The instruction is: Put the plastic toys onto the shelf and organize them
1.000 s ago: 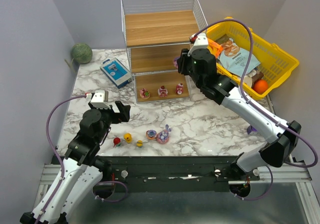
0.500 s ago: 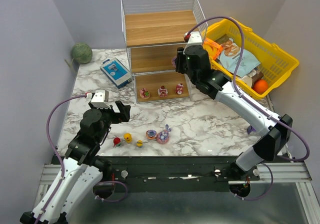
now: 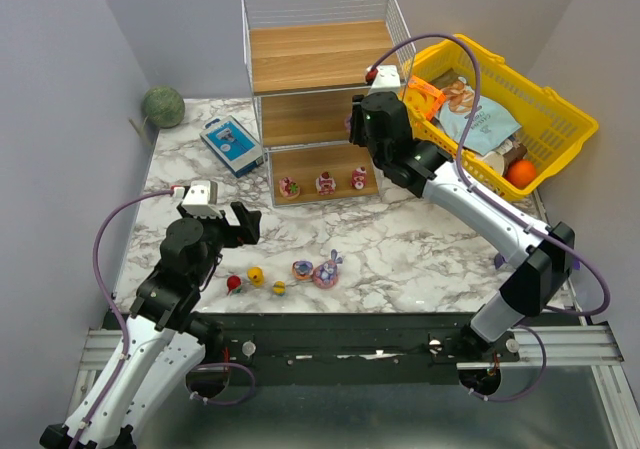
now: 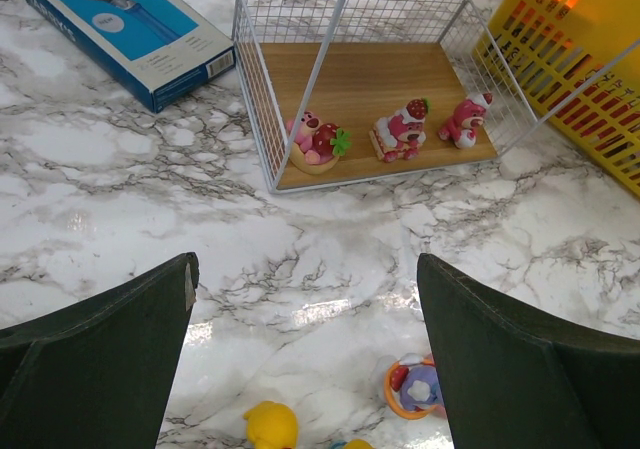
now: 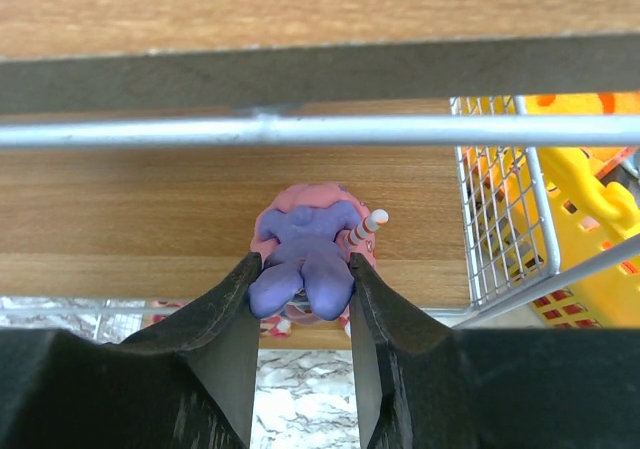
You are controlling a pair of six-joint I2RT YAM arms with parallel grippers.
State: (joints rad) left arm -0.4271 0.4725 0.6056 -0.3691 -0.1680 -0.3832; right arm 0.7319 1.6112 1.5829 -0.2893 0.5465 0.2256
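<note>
1. Glossy white-grey marble tabletop (image 3: 420, 239).
2. Three-tier white wire-mesh shelf with smooth wooden boards (image 3: 320, 59).
3. Left gripper (image 4: 305, 269): dark blunt jaws spread wide, empty.
4. Right gripper (image 5: 302, 264): half-closed, pinching rounded purple-pink plastic bunny figurine (image 5: 305, 239) over the middle board.
5. Three glossy pink-red cake-shaped figurines (image 4: 395, 134) on the bottom board.

Shelf (image 3: 318, 57): was white wire with light wood boards.
Table (image 3: 420, 239): was white marble, grey-veined.
Basket (image 3: 560, 144): was yellow.
Box (image 3: 231, 144): was blue and white.
Bunny toy (image 5: 307, 254): was purple over pink.

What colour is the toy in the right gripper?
The toy is purple over pink, with a striped stick; clearest in the right wrist view.
</note>
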